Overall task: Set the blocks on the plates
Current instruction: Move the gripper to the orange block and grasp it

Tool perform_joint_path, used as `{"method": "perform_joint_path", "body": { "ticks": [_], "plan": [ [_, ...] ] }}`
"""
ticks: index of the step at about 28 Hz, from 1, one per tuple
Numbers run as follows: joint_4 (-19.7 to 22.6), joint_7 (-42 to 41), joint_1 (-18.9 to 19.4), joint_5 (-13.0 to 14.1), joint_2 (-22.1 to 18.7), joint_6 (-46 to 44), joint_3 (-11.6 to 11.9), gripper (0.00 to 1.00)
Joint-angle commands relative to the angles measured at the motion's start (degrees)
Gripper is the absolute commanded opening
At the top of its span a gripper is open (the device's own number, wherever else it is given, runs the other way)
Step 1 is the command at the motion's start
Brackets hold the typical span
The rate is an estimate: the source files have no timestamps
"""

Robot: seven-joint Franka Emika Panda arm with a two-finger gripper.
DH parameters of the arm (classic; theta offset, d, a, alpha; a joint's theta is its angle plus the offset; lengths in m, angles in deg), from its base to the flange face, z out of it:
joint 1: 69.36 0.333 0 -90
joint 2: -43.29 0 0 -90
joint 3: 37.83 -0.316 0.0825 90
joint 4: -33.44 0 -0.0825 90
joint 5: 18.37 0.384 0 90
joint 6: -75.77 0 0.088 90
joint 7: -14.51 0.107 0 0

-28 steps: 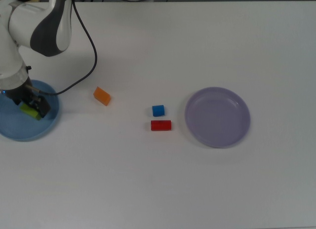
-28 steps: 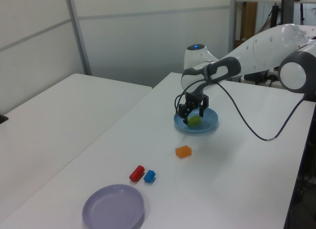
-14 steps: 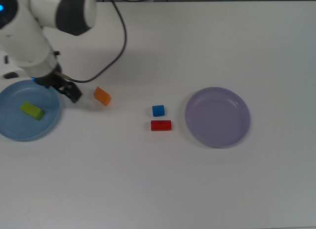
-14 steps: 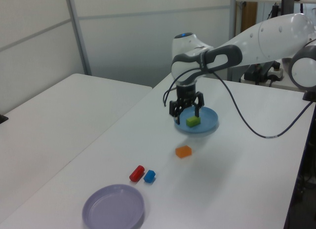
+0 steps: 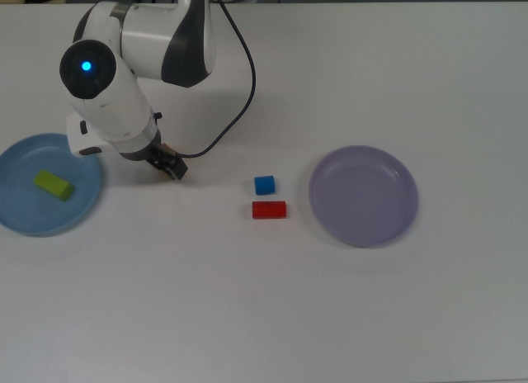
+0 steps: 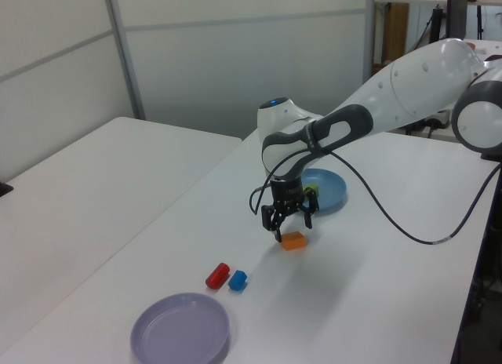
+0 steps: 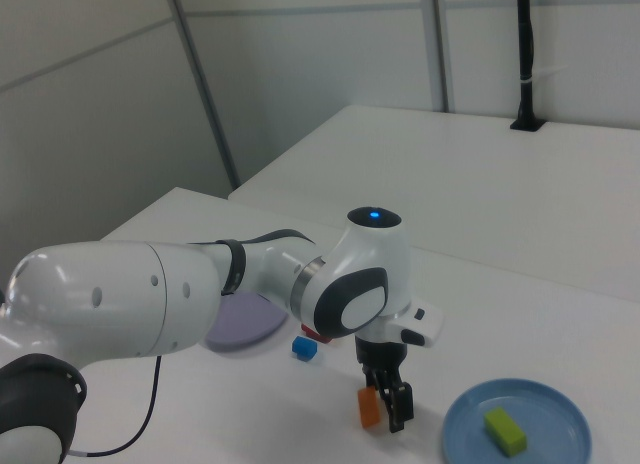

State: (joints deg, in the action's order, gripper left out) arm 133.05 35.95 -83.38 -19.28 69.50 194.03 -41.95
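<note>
Fingers (image 6: 289, 225) spread, poised straddling orange block (image 6: 293, 240) for pickup. Green block (image 5: 54, 185) lay in blue plate (image 5: 82, 214). Red (image 5: 269, 210), blue (image 5: 264, 185) waited beside lavender plate (image 5: 363, 230).

green block (image 5: 53, 185) on blue plate (image 5: 21, 214) | lavender plate (image 5: 363, 196) bare | orange block (image 6: 293, 240), red block (image 5: 269, 210), blue cube (image 5: 264, 185) on table

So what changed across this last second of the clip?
The end effector let go of the green block, leaving it in the light blue plate, then swung toward the top view's right and came down over the orange block, fingers open around it. The orange block has not moved. The blue cube, red block and lavender plate stayed put.
</note>
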Motion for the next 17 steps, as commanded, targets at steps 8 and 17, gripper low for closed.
{"method": "perform_joint_path", "body": {
  "ticks": [8, 17],
  "plan": [
    [1.55, 2.72, 1.53, 0.65, -1.08, 0.75, 0.51, 1.00],
    [2.26, 3.52, 4.44, 0.13, -1.08, 0.58, 0.51, 1.00]
  ]
}}
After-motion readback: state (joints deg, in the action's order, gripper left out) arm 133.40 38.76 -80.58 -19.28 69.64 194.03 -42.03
